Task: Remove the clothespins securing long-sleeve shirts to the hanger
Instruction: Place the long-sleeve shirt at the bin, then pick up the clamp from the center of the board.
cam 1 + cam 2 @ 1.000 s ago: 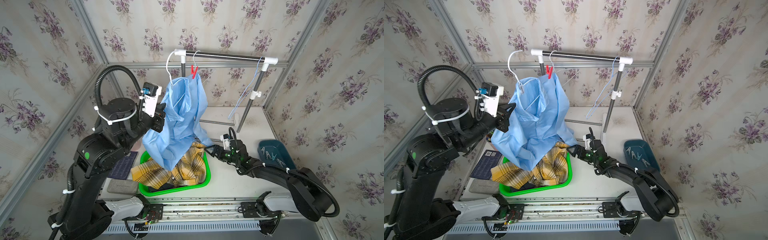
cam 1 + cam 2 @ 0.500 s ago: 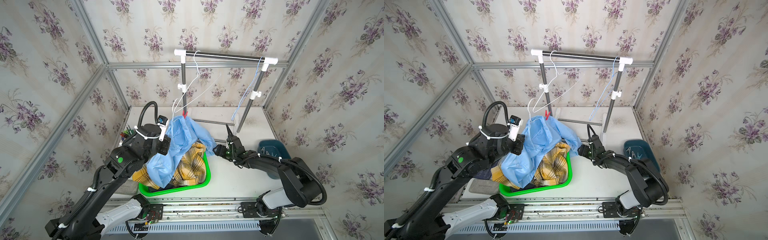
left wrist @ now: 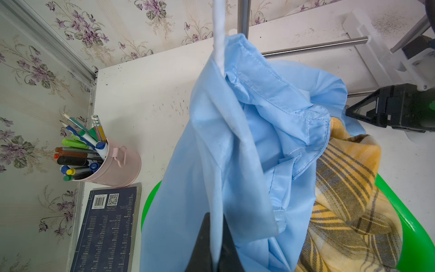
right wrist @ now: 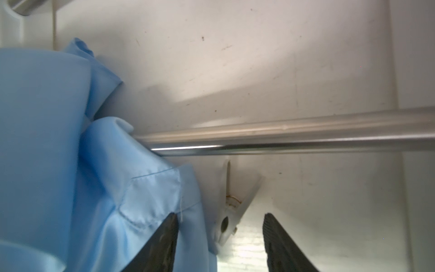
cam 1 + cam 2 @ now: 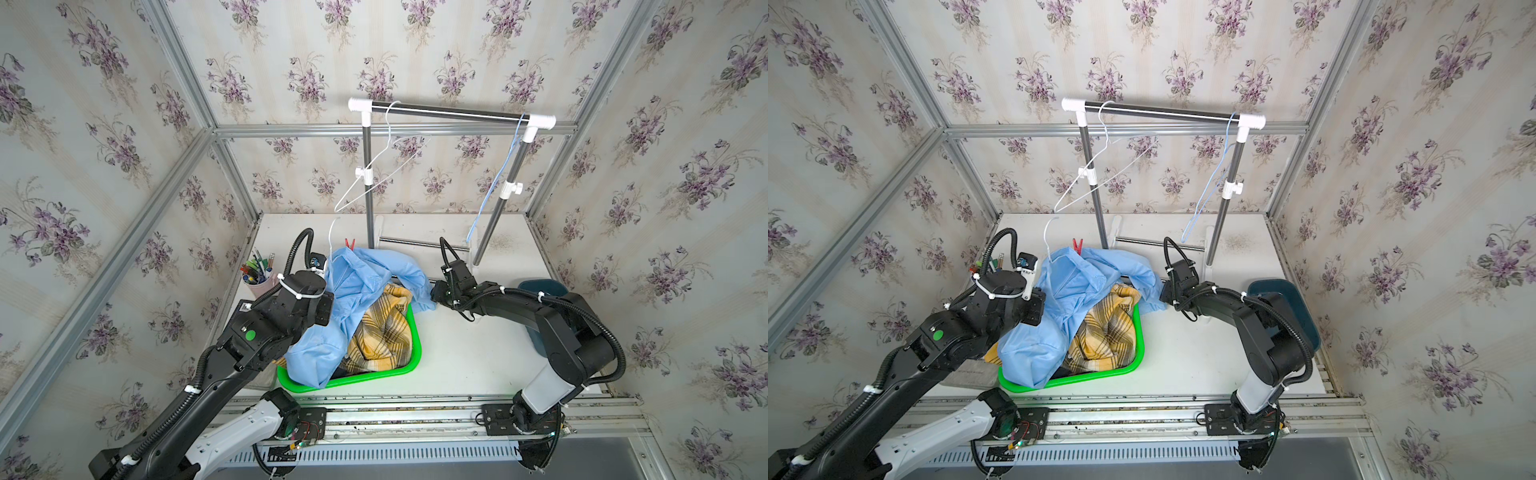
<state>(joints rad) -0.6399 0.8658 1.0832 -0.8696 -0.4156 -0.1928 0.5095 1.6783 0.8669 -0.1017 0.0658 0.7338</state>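
Note:
The light blue shirt lies heaped over the yellow plaid shirt in the green basket. It is still on its white hanger. My left gripper is shut on a fold of the blue shirt over that hanger. A red clothespin stands at the shirt's top edge. A pale clothespin is clipped to the blue shirt's edge beside the rack's base bar. My right gripper is open, and this pin sits between the fingers without touching them.
A bare white hanger and a blue one hang on the rack rail. The rack's base bar runs just past the right gripper. A pink pen cup, a dark book and a teal bin stand around.
My left arm has brought the blue shirt and its hanger down from rail height onto the basket. My right gripper has moved to the shirt's edge, and its jaws have narrowed around the pale clothespin.

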